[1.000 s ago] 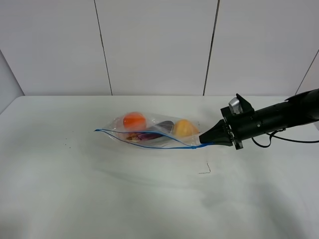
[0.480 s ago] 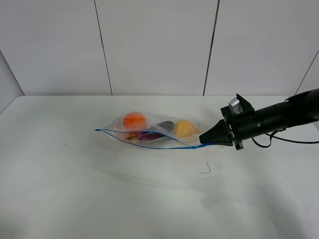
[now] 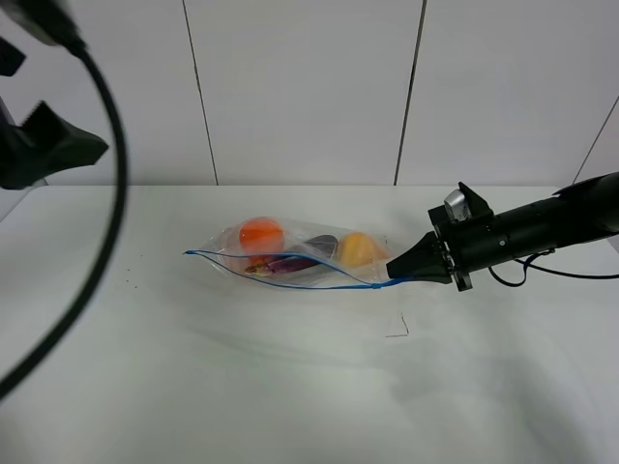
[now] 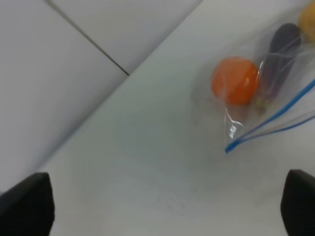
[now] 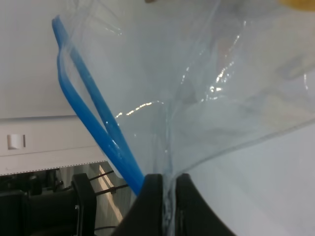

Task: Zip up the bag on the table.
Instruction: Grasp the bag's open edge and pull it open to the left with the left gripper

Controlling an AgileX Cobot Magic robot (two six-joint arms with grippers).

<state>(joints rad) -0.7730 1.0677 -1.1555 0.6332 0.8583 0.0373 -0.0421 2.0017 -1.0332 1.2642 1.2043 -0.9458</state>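
The clear bag (image 3: 300, 256) lies on the white table (image 3: 242, 387) with an orange, a purple and a yellow item inside. Its blue zip strip (image 3: 290, 286) runs along the near edge, and the two strip halves stand apart. My right gripper (image 3: 395, 274) is shut on the bag's right corner at the end of the strip, also in the right wrist view (image 5: 165, 187). My left gripper (image 4: 167, 206) is open and empty, high up and to the left of the bag (image 4: 266, 98). Its arm (image 3: 48, 145) shows at the top left.
The left arm's black cable (image 3: 106, 213) hangs across the left side of the exterior high view. A small dark mark (image 3: 398, 331) lies on the table in front of the right gripper. Grey wall panels stand behind the table's far edge.
The left arm and its cable have come into the exterior high view at the top left. The right gripper and the bag have not moved.
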